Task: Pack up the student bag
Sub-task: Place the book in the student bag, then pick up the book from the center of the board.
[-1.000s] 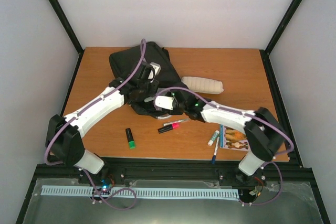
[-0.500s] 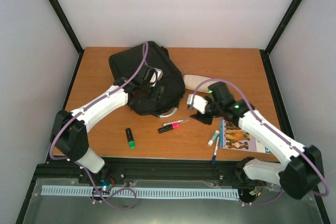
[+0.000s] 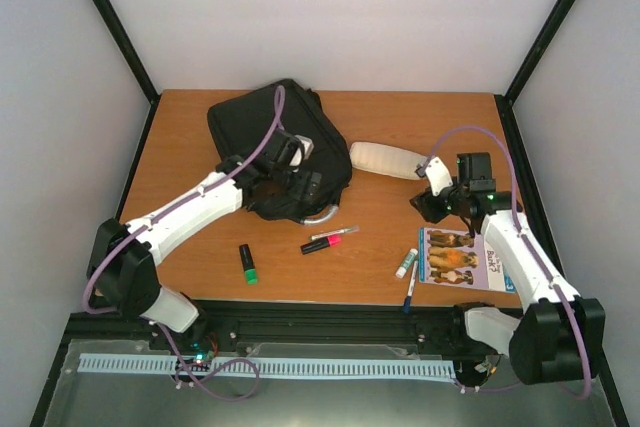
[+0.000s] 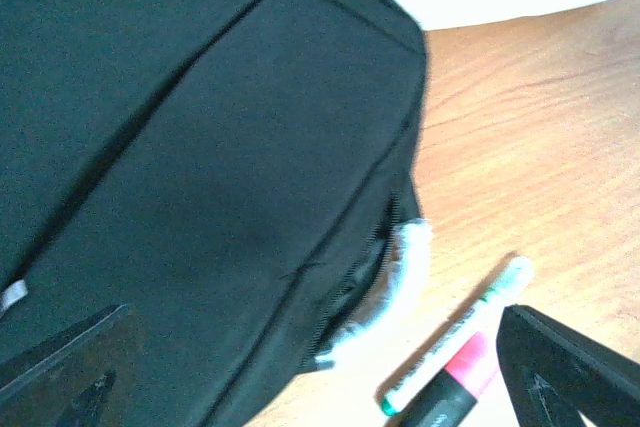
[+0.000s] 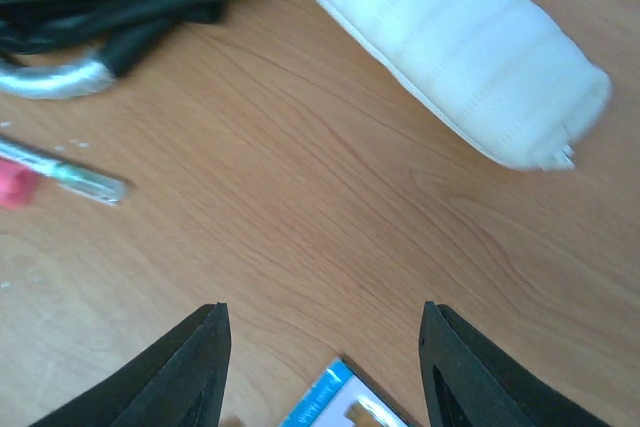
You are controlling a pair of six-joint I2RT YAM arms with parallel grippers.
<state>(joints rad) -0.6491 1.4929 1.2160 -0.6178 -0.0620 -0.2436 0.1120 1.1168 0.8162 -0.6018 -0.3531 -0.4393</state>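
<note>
The student bag, a large black backpack, lies at the back left of the table, its grey loop handle pointing toward me. My left gripper hovers over the bag's near right edge. In the left wrist view it stands wide open, one finger over the bag and the other over the table, with nothing held. My right gripper is over bare wood between the white pencil pouch and the booklet. In the right wrist view it is open and empty.
A pink highlighter and a white pen lie just in front of the handle. A green highlighter is at the front left. A small white tube and a blue pen lie beside the booklet.
My left gripper has opened over the bag's edge. The right arm has swung from the bag out to the right, to the spot between pouch and booklet.
</note>
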